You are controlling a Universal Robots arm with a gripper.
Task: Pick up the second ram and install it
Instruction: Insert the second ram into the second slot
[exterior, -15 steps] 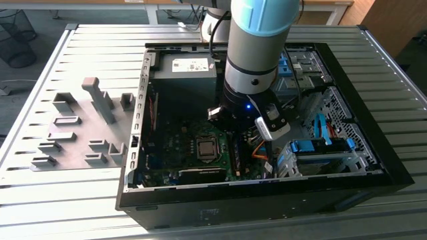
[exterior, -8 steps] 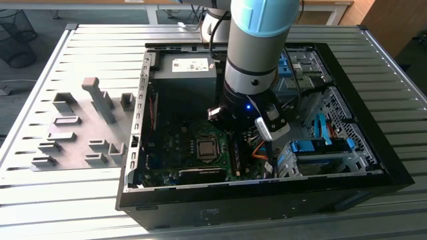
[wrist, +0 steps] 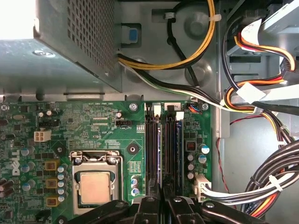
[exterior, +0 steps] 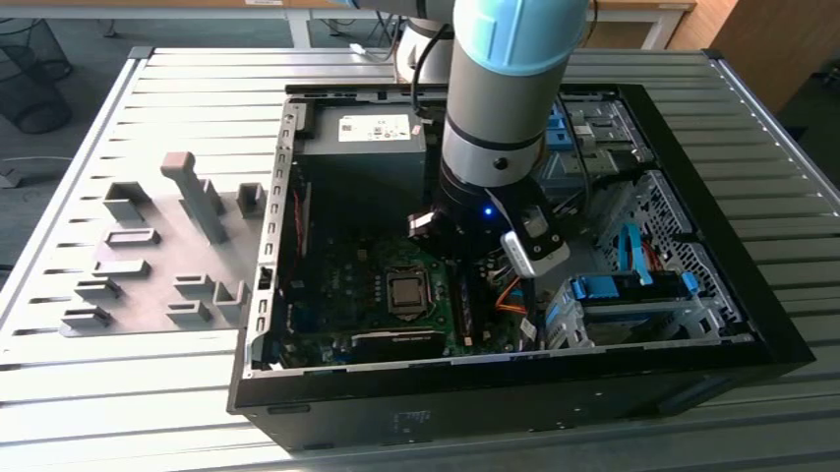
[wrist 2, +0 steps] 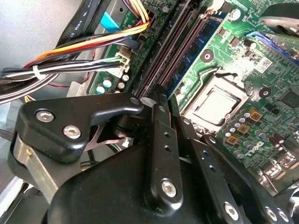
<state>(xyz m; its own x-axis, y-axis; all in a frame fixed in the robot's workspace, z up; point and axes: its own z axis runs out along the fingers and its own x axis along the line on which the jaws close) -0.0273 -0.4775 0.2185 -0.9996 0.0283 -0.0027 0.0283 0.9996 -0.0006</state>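
The second ram [wrist 2: 198,42] is a thin blue board with black chips. It stands on edge along the black memory slots [wrist: 152,149] of the green motherboard [wrist: 93,126], beside the processor socket [wrist 2: 217,105]. In both wrist views my gripper [wrist 2: 156,100] sits at the near end of that stick, its black fingers [wrist: 149,205] drawn together on it. In the exterior view the arm [exterior: 493,147] reaches straight down into the open computer case [exterior: 525,393] over the motherboard's middle.
Bundled power cables [wrist: 261,182] run close beside the slots. The grey power supply [exterior: 361,147] fills the case's far corner. A drive cage with light-blue latches [exterior: 630,290] stands at the exterior view's right. A grey slotted fixture [exterior: 157,256] lies on the slatted table.
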